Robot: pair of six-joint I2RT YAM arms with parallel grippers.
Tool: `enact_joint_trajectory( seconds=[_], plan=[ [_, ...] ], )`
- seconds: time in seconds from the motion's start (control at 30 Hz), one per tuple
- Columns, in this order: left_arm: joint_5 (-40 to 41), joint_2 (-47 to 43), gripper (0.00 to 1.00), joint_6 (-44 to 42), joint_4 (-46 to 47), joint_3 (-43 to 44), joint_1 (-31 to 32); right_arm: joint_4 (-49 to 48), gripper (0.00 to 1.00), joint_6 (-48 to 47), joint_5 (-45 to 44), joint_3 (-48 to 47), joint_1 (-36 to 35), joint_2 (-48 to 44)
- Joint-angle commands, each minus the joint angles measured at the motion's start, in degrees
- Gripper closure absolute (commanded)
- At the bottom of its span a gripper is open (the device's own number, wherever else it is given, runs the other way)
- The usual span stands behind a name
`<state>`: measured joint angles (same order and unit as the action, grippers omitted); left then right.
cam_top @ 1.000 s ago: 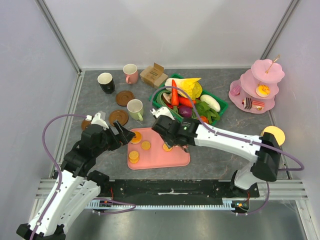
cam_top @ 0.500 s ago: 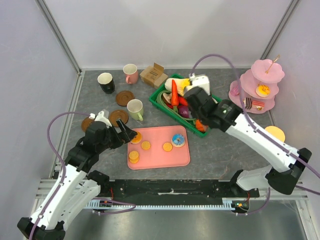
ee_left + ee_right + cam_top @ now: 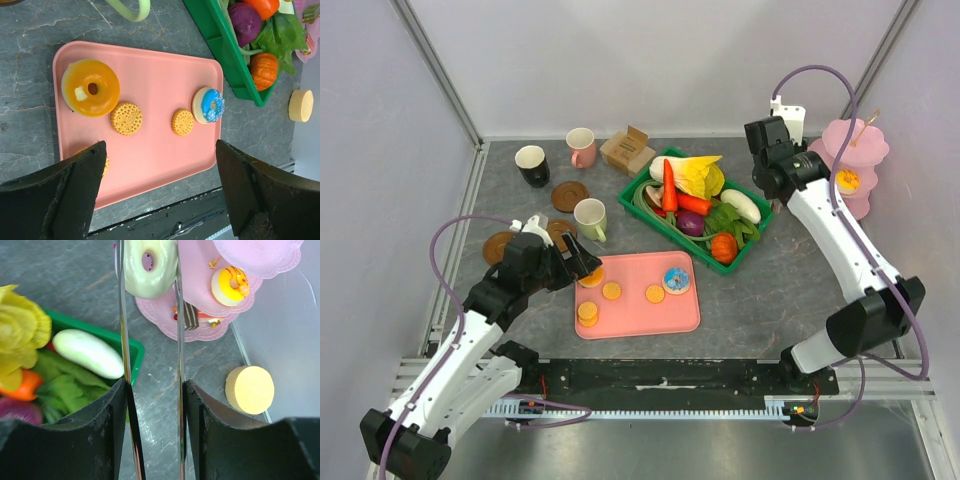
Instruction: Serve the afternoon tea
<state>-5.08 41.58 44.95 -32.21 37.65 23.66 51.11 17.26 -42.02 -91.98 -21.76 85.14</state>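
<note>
A pale iced donut point(image 3: 149, 265) is clamped in my right gripper point(image 3: 149, 271), shut on it, hanging just over the left rim of the pink tiered stand point(image 3: 857, 148). An orange-iced sweet point(image 3: 230, 286) and a striped cake slice point(image 3: 192, 315) sit on the stand's tiers. Over the left end of the pink tray point(image 3: 660, 318) my left gripper point(image 3: 160, 150) stands open and empty. On the tray lie an orange donut point(image 3: 91, 88), a blue donut point(image 3: 208, 105) and round biscuits point(image 3: 126, 118). Black point(image 3: 532, 165), pink point(image 3: 582, 147) and pale-green point(image 3: 590, 218) mugs stand at the back left among brown coasters point(image 3: 569, 196).
The green basket point(image 3: 220, 47) of toy vegetables lies between tray and stand. A small cardboard box point(image 3: 627, 151) sits behind it. A yellow round block point(image 3: 249, 389) rests by the right wall. Metal frame posts and walls bound the table on both sides.
My right arm has swung from the tray up to the back right, carrying the pale donut to the stand. The blue donut now shows on the tray. The left gripper has barely moved.
</note>
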Motion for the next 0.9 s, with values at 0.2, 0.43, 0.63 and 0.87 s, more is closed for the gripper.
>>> enact_joint_trajectory(
  seconds=[0.2, 0.43, 0.63, 0.87],
  plan=[
    [-1.07, 1.39, 0.04, -0.65, 5.40, -1.00, 0.07, -7.69, 0.49, -4.95, -2.45, -5.40, 8.48, 8.45],
    [-2.12, 3.33, 0.04, -0.92, 6.98, -1.53, 0.07, -11.21, 0.49, -6.71, -0.52, -5.48, 12.96, 11.88],
    [-2.30, 4.12, 0.04, -1.09, 7.86, -1.70, 0.16, -11.30, 0.49, -6.89, 0.45, -5.84, 15.16, 14.26],
    [-2.30, 4.21, 0.04, -1.18, 7.95, -1.96, 0.16, -13.06, 0.50, -7.15, -0.61, -5.13, 16.13, 15.84]
  ],
)
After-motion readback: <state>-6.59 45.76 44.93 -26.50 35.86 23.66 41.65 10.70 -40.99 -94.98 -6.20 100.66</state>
